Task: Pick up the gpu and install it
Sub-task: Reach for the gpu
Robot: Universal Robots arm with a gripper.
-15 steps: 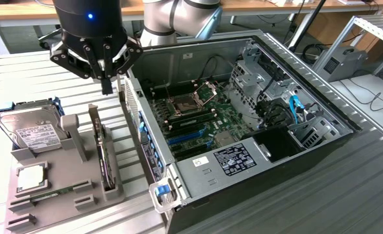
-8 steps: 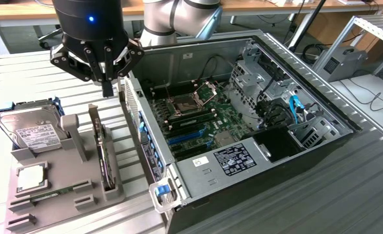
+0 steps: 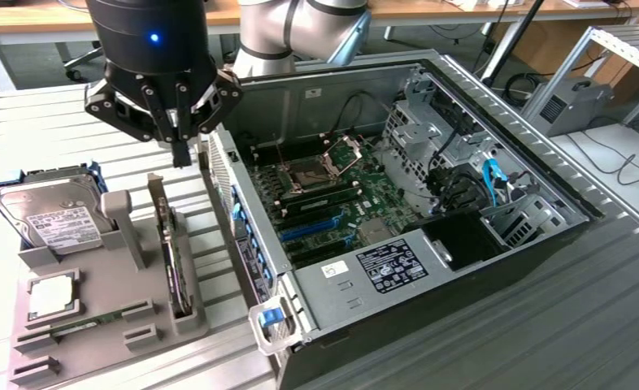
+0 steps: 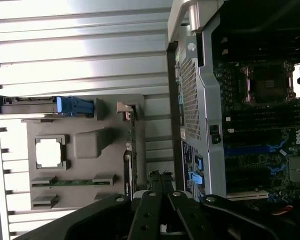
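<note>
We see the gpu [image 3: 171, 252] as a thin black card, edge-on to us and blade-like, with a pale metal bracket strip standing upright at one end. It stands on its long edge in a narrow slot of a grey holder [image 3: 119, 244] on the slatted bench [image 3: 37, 130], at the side of the holder nearest the open computer case [image 3: 461, 325]. Its flat faces are vertical and its long axis lies level. In the exterior view that axis runs from the near end of the holder to the far end, roughly alongside the perforated wall of the case. The bracket end is the far end in that view, and the plain black end is nearest the camera. In the wrist view the gpu [image 4: 132, 150] again shows as a dark narrow line along the edge of the holder, with the bracket's bent tab at one end.

The claw [image 3: 180, 156] is closed, its two fingers pressed together, and it grips nothing. It hangs above the bench, near the bracket end of the gpu but apart from it, between the holder and the case wall.

The same holder carries a silver hard drive [image 3: 50, 213] in blue rails, well apart from the gpu. Inside the case the green motherboard [image 3: 331, 195] lies exposed with its blue slots.
</note>
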